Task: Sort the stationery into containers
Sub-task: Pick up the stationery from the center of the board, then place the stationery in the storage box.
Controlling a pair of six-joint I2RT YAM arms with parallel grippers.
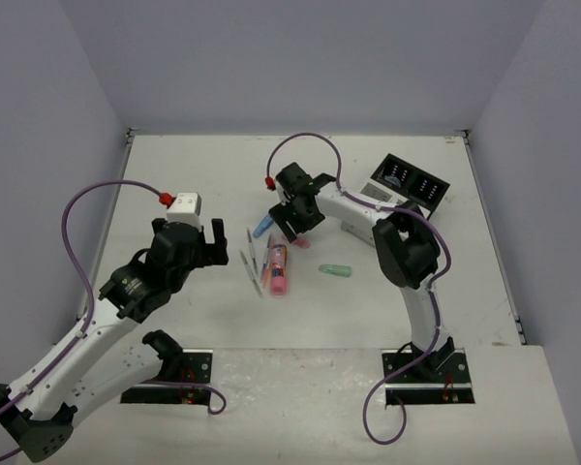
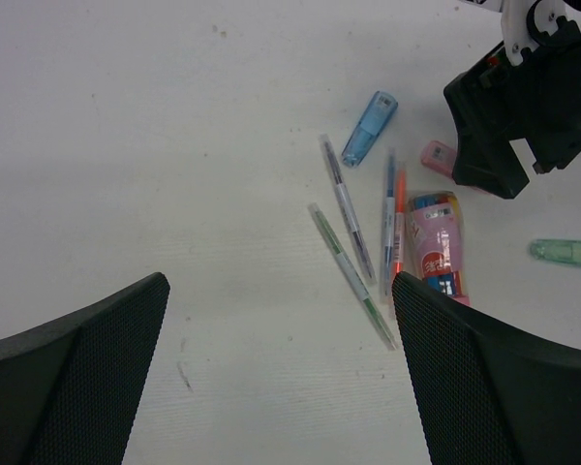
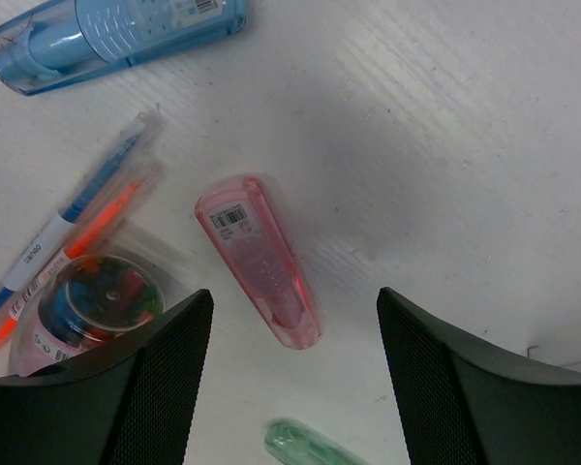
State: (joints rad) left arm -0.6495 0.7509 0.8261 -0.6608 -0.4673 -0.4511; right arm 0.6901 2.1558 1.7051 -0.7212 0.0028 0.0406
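Hovering over the pink capsule (image 3: 259, 262), the right gripper (image 1: 296, 221) shows its jaws apart with nothing between them. We see the piece lying flat on the table (image 2: 126, 145), untouched. It sits at the back edge of the scatter. The pink-orange cylinder (image 2: 436, 247) and the pens (image 2: 347, 205) are just beside it on one side, the blue capsule (image 3: 116, 34) is farther off, and the green capsule (image 1: 335, 270) lies apart on the other side. The containers (image 1: 412, 182) wait well away at the far right, partly hidden by the arm. We judge this capsule light and rigid, a glossy clear-plastic shell, so likely slippery. Its rounded, tapering end could squirt out of a pinch. The hold we would pick is across the short width at the broad middle, near the barcode label, where the sides run closest to parallel. It lies low, so the fingertips need to reach right down to the tabletop, clear of the cylinder's cap. Meanwhile the left gripper (image 2: 279, 286) hangs wide open and empty near the pens.
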